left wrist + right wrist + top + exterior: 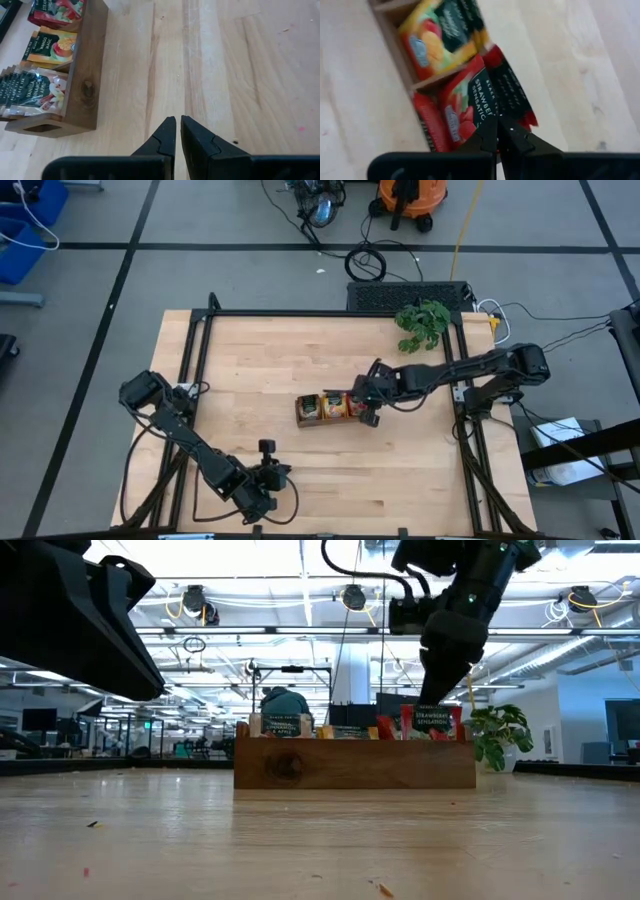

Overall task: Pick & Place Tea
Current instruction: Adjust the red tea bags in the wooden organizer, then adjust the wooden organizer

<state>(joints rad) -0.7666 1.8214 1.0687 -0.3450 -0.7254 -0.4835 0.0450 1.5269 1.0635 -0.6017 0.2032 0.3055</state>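
Overhead straight down, low level view, wrists close — all share tray (pixel 330 408)

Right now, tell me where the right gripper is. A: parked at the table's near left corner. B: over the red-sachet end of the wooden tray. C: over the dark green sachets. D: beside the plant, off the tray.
B: the right gripper hangs at the end of the tray nearest the right arm, its shut fingers right at the red strawberry sachets.

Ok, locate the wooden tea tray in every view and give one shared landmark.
High view: tray mid-table.
Low view: tray centre, side-on.
Left wrist view: tray upper left.
Right wrist view: tray upper left.
Shared landmark: red strawberry sachets in one end compartment.
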